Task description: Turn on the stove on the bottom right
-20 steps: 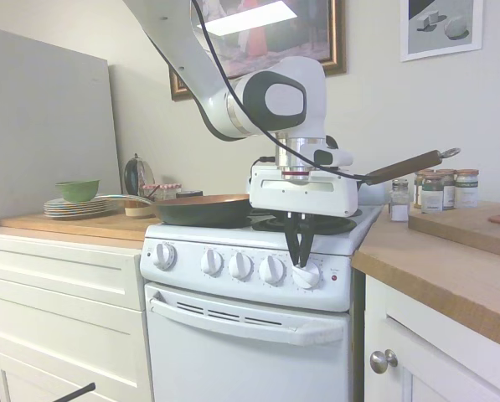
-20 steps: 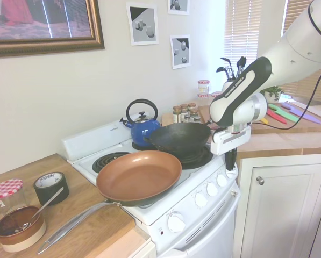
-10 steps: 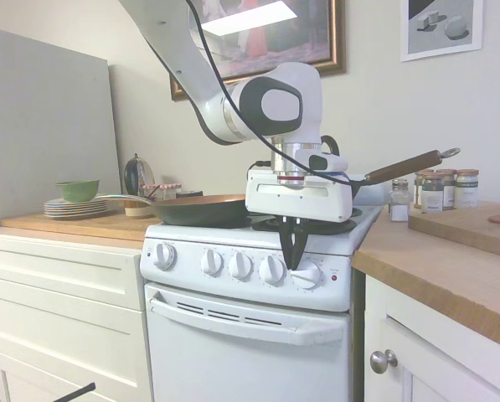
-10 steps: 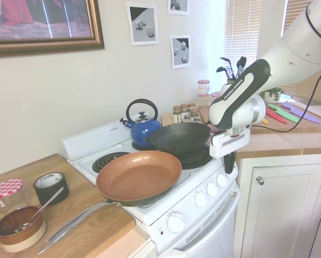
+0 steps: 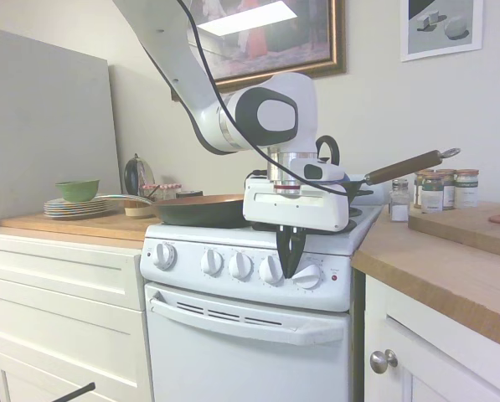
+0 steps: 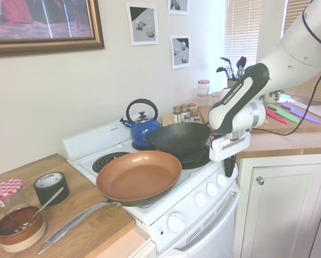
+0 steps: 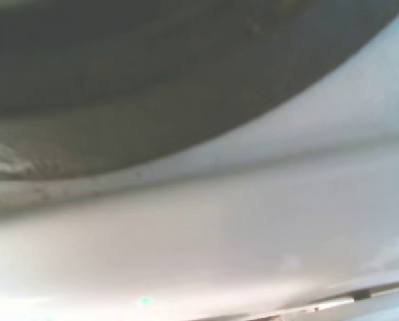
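Hidden: in the first exterior view the hand stands in front of the control panel, its fingers overlapping the gap between the fourth knob and the fifth knob; whether they touch either knob cannot be told.
Blurred: the wrist view is out of focus, only a dark curved mass over pale enamel.
Cut off: the arm's upper links leave the top of both exterior frames.
Arm pose: it descends from the upper left of the first exterior view, bends at a rounded joint, and the wrist points straight down at the panel.
Hand: dark fingers drawn close together, nearly meeting at the tips, with nothing seen between them.
Stove: centre of the first exterior view, between white drawers and the wooden table on the right.
Red light: just right of the fifth knob.
On the stove: a copper pan, a black wok, a blue kettle.
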Motion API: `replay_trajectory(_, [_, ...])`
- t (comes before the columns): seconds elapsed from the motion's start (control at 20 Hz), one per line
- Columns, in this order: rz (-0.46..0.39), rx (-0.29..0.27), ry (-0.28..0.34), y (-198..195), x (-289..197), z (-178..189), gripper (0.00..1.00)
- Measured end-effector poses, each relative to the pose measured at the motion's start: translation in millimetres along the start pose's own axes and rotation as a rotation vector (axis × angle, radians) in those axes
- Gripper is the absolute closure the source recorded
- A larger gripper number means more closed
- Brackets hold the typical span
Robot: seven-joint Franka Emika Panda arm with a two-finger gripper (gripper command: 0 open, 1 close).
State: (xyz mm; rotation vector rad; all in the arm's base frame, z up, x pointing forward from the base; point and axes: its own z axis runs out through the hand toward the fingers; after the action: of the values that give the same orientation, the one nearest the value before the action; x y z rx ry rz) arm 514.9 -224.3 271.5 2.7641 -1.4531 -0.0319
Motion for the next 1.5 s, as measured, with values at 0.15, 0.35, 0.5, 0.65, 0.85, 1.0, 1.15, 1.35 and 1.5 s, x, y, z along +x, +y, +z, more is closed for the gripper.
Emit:
replay_trajectory(0.15, [0.004,-0.022,0.012,1,0,7,1.0])
replay_trajectory(0.35, [0.007,-0.046,0.034,-1,-2,13,1.0])
replay_trajectory(0.5, [0.008,-0.052,0.045,-2,-6,17,1.0])
replay_trajectory(0.65, [0.003,-0.053,0.051,-3,-8,18,1.0])
replay_trajectory(0.85, [-0.016,-0.045,0.064,-7,-20,14,1.0])
replay_trajectory(1.0, [-0.022,-0.037,0.074,-6,-36,3,1.0])
replay_trajectory(1.15, [-0.02,-0.021,0.091,0,-51,-9,1.0])
replay_trajectory(1.35, [-0.035,0.003,0.091,5,-75,-23,1.0])
replay_trajectory(1.5, [-0.048,0.024,0.084,5,-94,-31,0.0])
